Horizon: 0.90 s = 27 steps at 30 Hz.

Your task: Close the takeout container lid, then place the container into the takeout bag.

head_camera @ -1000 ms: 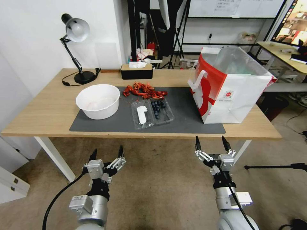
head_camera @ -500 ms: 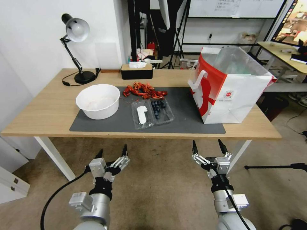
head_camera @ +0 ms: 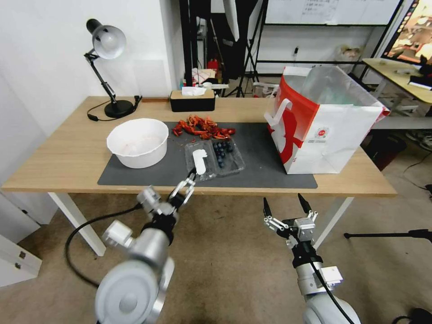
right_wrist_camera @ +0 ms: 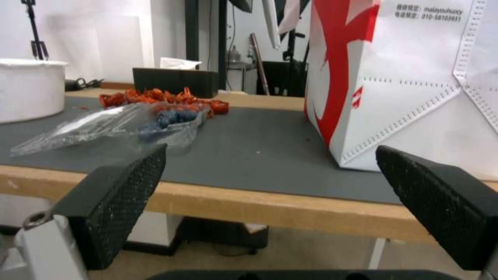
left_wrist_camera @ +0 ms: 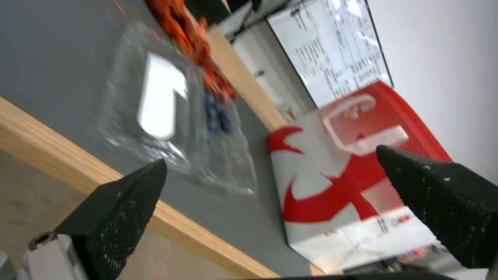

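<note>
1. The bag [head_camera: 324,126], of white-and-red paper with flat white handles, a small round red logo and a clear liner, stands on the worktop [head_camera: 58,153]; its side shows printed digits "010-5810", the rest too small to read.
2. The container [head_camera: 215,159], clear thin plastic with rounded corners, lies open on the grey mat [head_camera: 261,153]; blueberries fill one half.
3. The lid [head_camera: 199,161], lying flat beside the box, bears a long white sticker with no legible writing.
4. The left claw [head_camera: 188,182], black textured fingers spread open, sits at the worktop's front edge, the lid just beyond its tips.
5. The right claw [head_camera: 284,203], open too, hangs just above the level of the worktop edge, the bag up ahead of it.
</note>
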{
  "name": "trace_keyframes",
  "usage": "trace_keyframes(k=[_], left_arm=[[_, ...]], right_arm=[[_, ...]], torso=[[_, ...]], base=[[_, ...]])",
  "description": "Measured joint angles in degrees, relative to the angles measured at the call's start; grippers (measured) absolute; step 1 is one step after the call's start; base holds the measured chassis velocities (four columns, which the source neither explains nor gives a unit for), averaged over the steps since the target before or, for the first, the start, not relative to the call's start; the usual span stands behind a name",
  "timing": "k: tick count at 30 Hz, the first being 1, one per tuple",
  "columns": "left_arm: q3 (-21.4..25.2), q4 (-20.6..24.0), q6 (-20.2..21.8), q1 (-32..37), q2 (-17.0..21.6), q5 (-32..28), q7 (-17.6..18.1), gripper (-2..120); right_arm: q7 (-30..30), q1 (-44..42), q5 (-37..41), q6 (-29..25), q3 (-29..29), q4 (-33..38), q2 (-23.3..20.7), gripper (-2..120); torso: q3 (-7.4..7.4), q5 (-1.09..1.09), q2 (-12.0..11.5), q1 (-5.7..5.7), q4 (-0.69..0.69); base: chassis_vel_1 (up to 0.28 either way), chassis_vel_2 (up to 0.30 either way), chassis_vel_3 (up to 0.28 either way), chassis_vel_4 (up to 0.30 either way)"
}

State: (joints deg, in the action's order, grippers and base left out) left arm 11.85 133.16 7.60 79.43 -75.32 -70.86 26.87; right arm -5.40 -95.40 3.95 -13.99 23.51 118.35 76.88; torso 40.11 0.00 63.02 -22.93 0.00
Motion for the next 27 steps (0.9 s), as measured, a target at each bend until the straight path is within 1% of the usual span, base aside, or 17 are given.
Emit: trace_keyframes(k=[2,3,5,6,8,9,12,13,16,17,20,27], left_arm=[[-2.67,-3.05,-0.63,-3.71,-0.2,-2.7,0.41,100],[-2.67,-3.05,-0.63,-3.71,-0.2,-2.7,0.41,100],[-5.32,-6.0,-0.95,-7.76,-1.38,-3.72,2.25,100],[-5.32,-6.0,-0.95,-7.76,-1.38,-3.72,2.25,100],[-7.32,-8.46,-1.37,-10.56,-2.01,-4.18,3.47,100],[-7.32,-8.46,-1.37,-10.56,-2.01,-4.18,3.47,100],[-9.39,-11.24,-1.69,-13.26,-2.4,-4.25,4.3,100],[-9.39,-11.24,-1.69,-13.26,-2.4,-4.25,4.3,100],[-10.2,-13.96,-2.21,-16.16,-3.43,-4.19,5.78,100],[-10.2,-13.96,-2.21,-16.16,-3.43,-4.19,5.78,100],[-9.98,-15.99,-2.73,-17.14,-3.82,-3.94,6.16,100],[-9.93,-18.06,-3.28,-18.65,-3.79,-3.89,6.23,100]], right_arm=[[0.07,-0.7,-0.6,0.02,0.13,0.04,0.57,100],[0.07,-0.7,-0.6,0.02,0.13,0.04,0.57,100],[0.12,-1.71,-1.5,-0.11,0.28,-0.25,1.17,100],[0.12,-1.71,-1.5,-0.11,0.28,-0.25,1.17,100],[0.13,-2.32,-2.05,-0.36,0.35,-0.58,1.66,100],[0.13,-2.32,-2.05,-0.36,0.35,-0.58,1.66,100],[0.13,-2.69,-2.54,-0.43,0.48,-0.62,1.94,100],[0.13,-2.69,-2.54,-0.43,0.48,-0.62,1.94,100],[0.08,-2.71,-2.93,-0.57,0.81,-1.04,2.22,100],[0.08,-2.71,-2.93,-0.57,0.81,-1.04,2.22,100],[0.02,-2.58,-3.39,-0.81,0.76,-1.65,2.86,100],[-0.04,-2.0,-3.78,-0.91,0.59,-2.34,3.51,100]], torso=[[0.0,0.0,0.0,0.0,0.0],[0.0,0.0,0.0,0.0,0.0],[0.0,0.0,0.0,0.01,0.0],[0.0,0.0,0.0,0.01,0.0],[0.0,0.0,0.0,0.0,-0.02],[0.0,0.0,0.0,0.0,-0.02],[0.0,0.0,0.0,0.0,0.0],[0.0,0.0,0.0,0.0,0.0],[-0.01,0.0,0.0,0.02,-0.01],[-0.01,0.0,0.0,0.02,-0.01],[-0.01,0.0,0.0,0.01,0.0],[0.0,0.0,0.0,0.01,0.0]], base=[[0.0,0.0,0.0,0.0],[0.0,0.0,0.0,0.0],[0.0,0.0,0.0,0.0],[0.0,0.0,0.0,0.0],[0.0,0.0,0.0,0.0],[0.0,0.0,0.0,0.0],[0.0,0.0,0.0,0.0],[0.0,0.0,0.0,0.0],[0.0,0.0,0.0,0.0],[0.0,0.0,0.0,0.0],[0.0,0.0,0.0,0.0],[0.0,0.0,0.0,0.0]])
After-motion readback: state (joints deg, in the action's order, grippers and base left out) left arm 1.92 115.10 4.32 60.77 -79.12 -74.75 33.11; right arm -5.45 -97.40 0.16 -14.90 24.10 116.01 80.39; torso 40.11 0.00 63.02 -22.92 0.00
